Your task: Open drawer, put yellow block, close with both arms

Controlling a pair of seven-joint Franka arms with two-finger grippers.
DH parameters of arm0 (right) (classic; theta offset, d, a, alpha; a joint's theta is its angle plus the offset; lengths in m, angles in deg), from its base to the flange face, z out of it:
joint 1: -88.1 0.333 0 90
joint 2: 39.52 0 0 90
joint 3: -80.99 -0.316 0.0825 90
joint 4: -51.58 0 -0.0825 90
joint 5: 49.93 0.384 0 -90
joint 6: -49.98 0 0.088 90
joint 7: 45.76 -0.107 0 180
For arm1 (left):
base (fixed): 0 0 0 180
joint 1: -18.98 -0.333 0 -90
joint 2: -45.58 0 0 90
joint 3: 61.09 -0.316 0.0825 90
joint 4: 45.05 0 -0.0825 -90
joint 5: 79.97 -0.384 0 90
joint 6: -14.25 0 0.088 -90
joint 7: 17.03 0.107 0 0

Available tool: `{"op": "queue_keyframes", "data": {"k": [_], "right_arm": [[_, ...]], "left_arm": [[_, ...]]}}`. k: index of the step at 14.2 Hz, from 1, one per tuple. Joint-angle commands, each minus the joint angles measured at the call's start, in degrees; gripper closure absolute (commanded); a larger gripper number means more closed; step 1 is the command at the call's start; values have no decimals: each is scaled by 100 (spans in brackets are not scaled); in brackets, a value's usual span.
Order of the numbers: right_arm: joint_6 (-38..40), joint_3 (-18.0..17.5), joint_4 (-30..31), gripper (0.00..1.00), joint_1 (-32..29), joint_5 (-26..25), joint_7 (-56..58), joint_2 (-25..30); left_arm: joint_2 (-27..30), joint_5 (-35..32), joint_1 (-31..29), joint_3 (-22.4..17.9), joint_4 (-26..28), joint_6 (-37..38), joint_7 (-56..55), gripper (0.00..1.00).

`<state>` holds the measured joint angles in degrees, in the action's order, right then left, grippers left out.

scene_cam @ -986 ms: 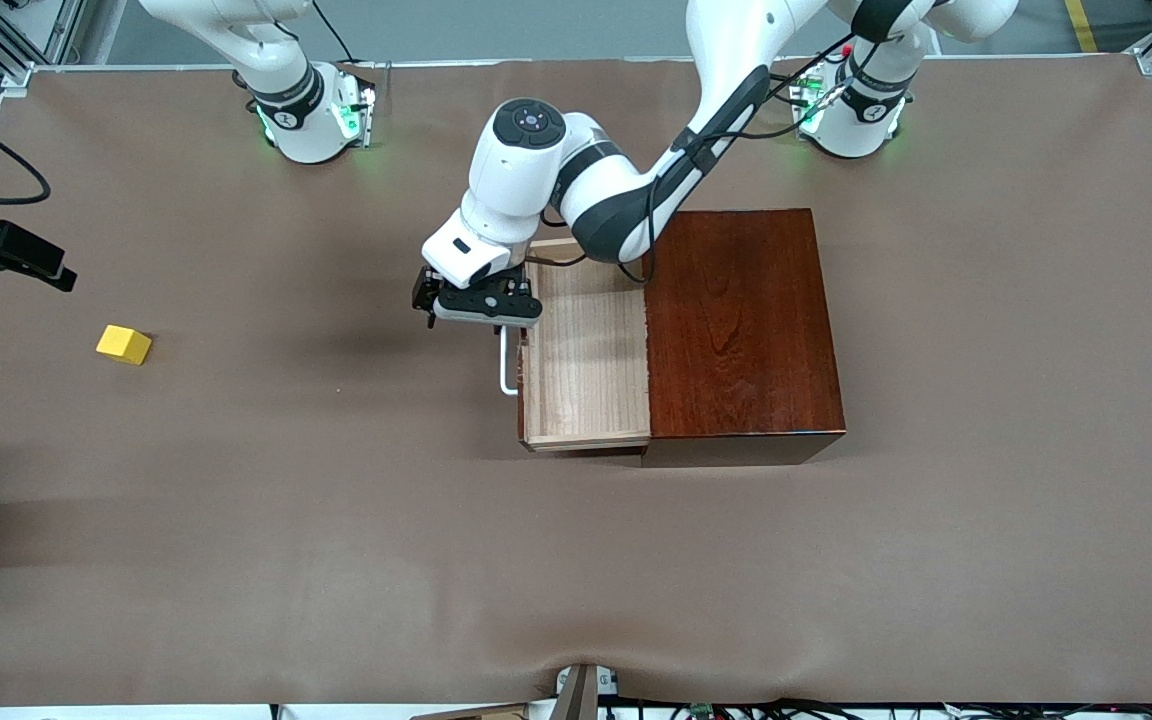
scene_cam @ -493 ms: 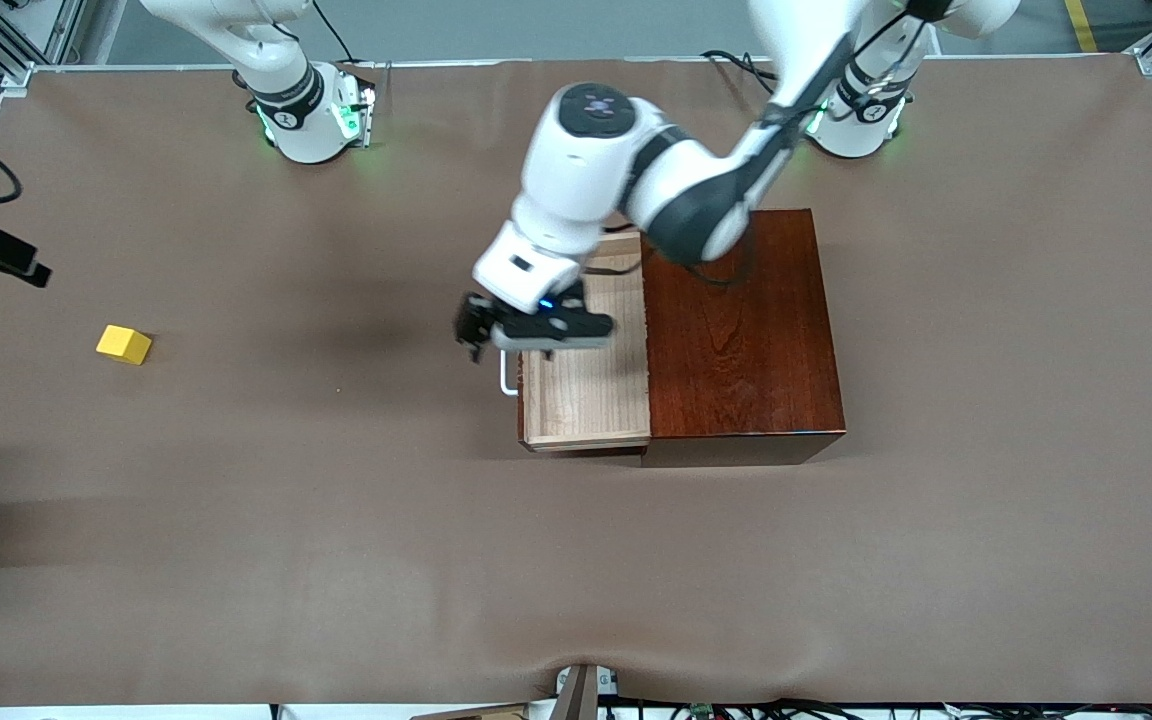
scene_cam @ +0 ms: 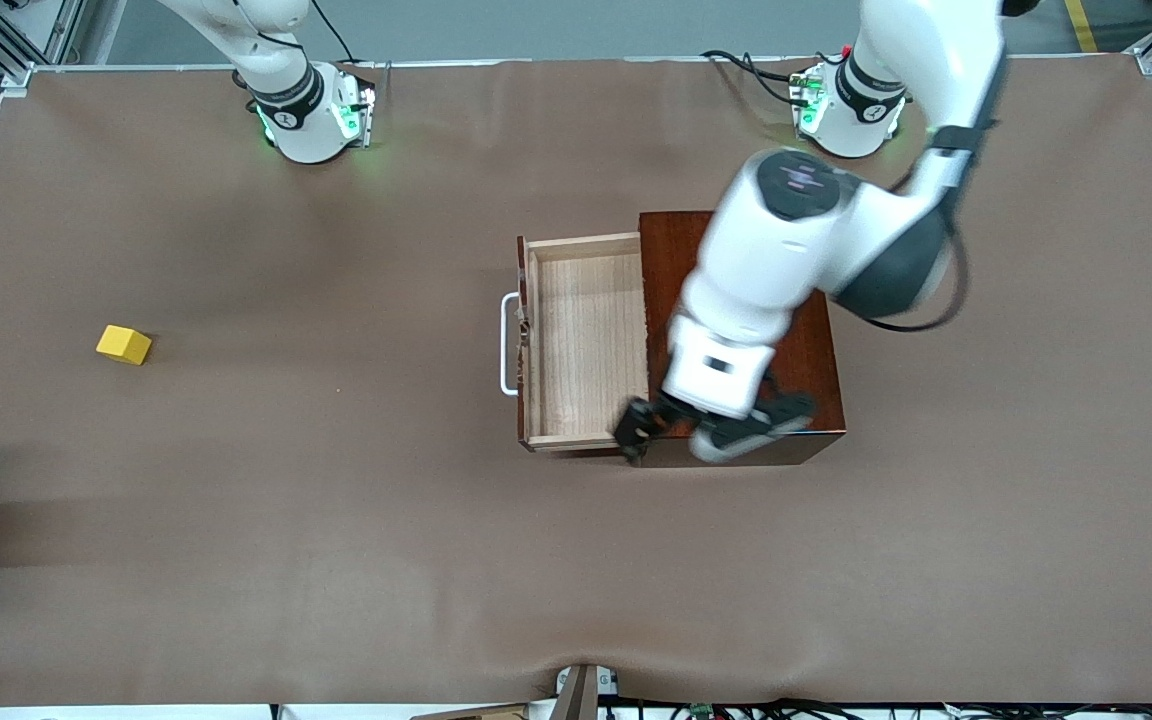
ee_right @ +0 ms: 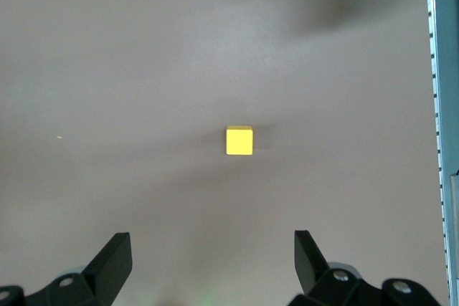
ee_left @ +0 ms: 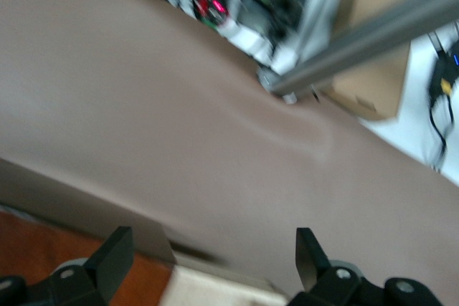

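Fingers (ee_left: 115, 259) of the left gripper (scene_cam: 701, 425) stand spread with nothing between them, up over the wooden box (scene_cam: 741, 330) at its corner nearest the camera, right of centre in the front view. Beside it the drawer (scene_cam: 581, 340) stands pulled out, pale inside. At the far left the yellow block (scene_cam: 124, 344) lies alone on the counter (scene_cam: 336, 540), under the right gripper (ee_right: 215, 266), fingers apart.
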<state>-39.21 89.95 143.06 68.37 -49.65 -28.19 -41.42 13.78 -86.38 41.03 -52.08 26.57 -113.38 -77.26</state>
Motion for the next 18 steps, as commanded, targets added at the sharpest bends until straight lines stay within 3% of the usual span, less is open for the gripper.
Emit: {"op": "queue_keyframes", "data": {"k": [1, 8, 15, 18], "right_arm": [[-649, -123, 929, 0, -83, -187, 62, 111], [-4479, -123, 3724, 0, -233, -160, 379, -160], [-5801, -140, 3912, 0, -453, 112, 370, -1549], [-5952, -158, 3886, 0, -391, 463, 370, -1831]], "left_arm": [[245, 8, -576, 49, 159, 106, 152, 0], [465, 26, -1369, 84, 159, 642, 1153, 0], [439, 35, -1466, 93, 221, 643, 1453, 0], [448, 35, -1448, 110, 265, 643, 1444, 0]]}}
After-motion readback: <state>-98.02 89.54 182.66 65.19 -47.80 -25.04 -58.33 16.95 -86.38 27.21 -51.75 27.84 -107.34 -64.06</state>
